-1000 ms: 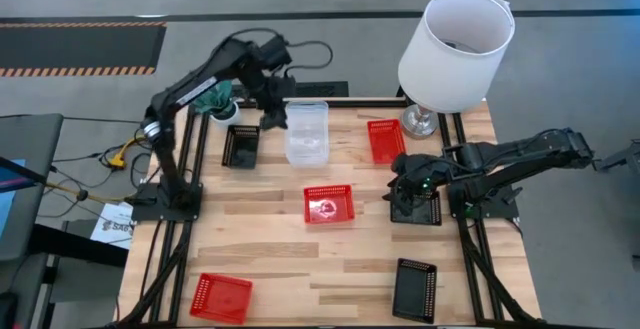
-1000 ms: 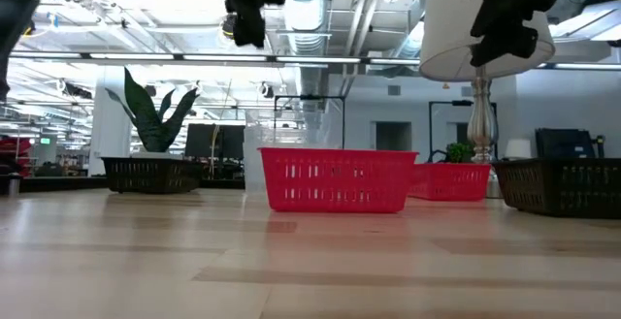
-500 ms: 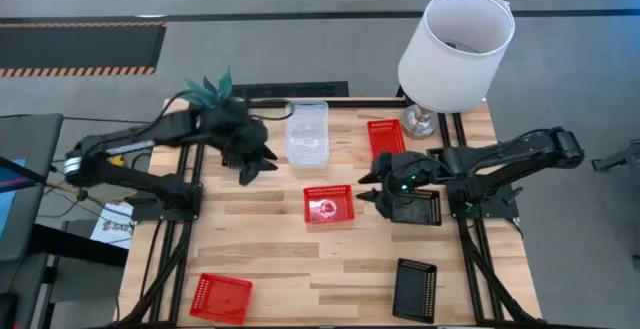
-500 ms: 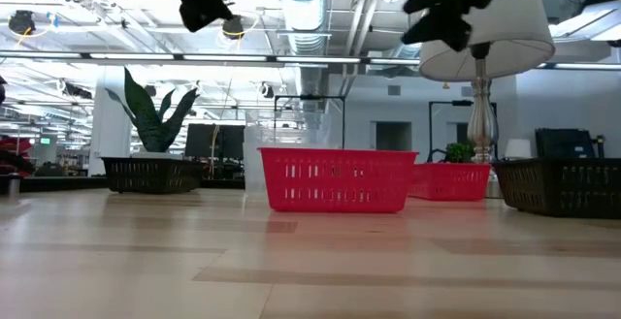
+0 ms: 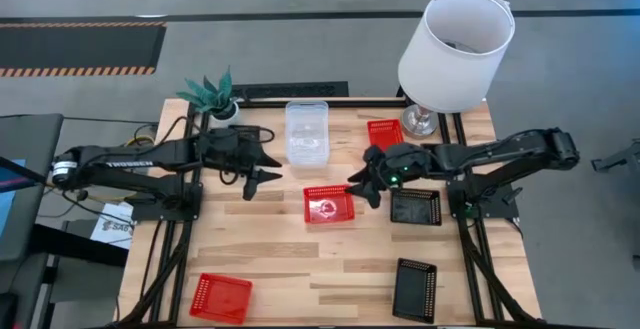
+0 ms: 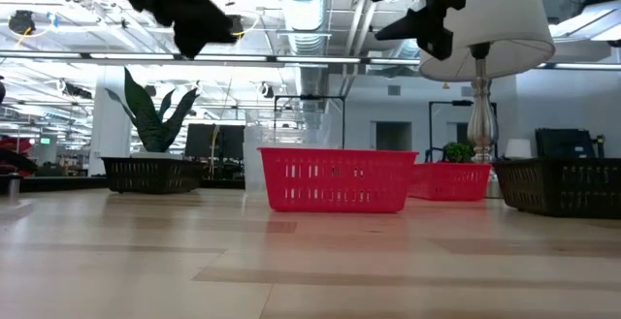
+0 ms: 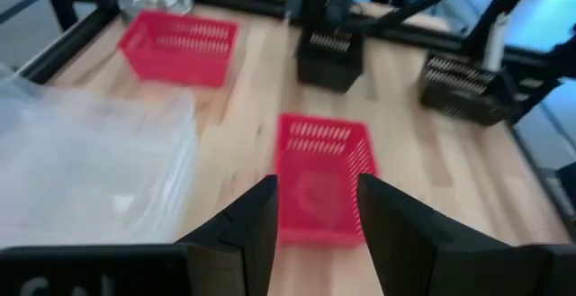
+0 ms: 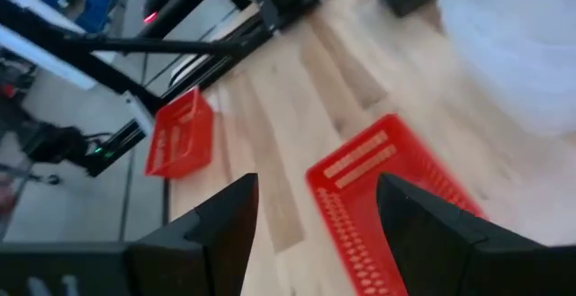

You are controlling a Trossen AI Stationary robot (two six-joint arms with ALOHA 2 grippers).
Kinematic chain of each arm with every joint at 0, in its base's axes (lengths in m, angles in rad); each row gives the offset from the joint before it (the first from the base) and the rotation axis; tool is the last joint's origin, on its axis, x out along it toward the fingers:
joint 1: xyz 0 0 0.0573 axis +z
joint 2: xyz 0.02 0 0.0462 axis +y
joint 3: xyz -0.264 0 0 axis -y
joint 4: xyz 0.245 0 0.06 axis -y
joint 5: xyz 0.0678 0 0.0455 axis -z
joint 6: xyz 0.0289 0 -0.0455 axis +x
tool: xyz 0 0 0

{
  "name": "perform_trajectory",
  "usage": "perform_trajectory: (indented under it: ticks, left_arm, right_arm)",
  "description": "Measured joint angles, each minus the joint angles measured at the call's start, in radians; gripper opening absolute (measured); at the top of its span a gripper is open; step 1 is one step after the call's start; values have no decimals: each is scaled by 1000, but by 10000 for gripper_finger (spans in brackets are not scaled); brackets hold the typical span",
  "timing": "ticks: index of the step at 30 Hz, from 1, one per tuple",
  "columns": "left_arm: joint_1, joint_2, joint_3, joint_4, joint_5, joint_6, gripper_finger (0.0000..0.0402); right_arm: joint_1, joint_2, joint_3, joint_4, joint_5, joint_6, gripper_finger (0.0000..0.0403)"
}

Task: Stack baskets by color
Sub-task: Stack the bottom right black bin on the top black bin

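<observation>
A red basket (image 5: 329, 204) (image 7: 319, 183) (image 8: 396, 197) lies flat at the table's middle. My left gripper (image 5: 267, 172) (image 7: 317, 188) hovers open to its left and slightly beyond it. My right gripper (image 5: 361, 184) (image 8: 317, 188) hovers open just right of it. Both point slantwise down at it and hold nothing. Clear baskets (image 5: 306, 132), nested, rest at the far edge, with a second red basket (image 5: 384, 135) to their right. A black basket (image 5: 415, 207) lies under my right arm, another (image 5: 414, 289) at the near right. A third red basket (image 5: 221, 297) sits near left. My left arm covers a black basket (image 6: 150, 174) at the far left.
A white-shaded lamp (image 5: 455, 49) stands at the far right corner and a small green plant (image 5: 210, 94) at the far left corner. Bare wood lies between the middle red basket and the near edge.
My left gripper has come down from above the clear baskets toward the near edge and tipped from pointing down to a downward slant, facing the middle red basket. My right gripper has moved left from above the black basket toward that red basket and tipped up. No basket has moved.
</observation>
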Motion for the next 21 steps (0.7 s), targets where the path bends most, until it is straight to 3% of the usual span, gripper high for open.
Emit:
perform_trajectory:
  ticks: [6,14,17,21]
  left_arm:
    - [0,38,-20,-37,-62,148,139]
    - [8,147,-20,-82,-284,166,139]
    - [20,190,25,-222,-313,140,139]
    - [43,221,107,-432,-454,-6,139]
  right_arm:
    - [21,-15,-1,-104,-19,103,249]
    - [83,-15,0,-147,-12,256,249]
    - [109,-15,0,-153,18,278,249]
    - [132,-15,0,-162,42,279,249]
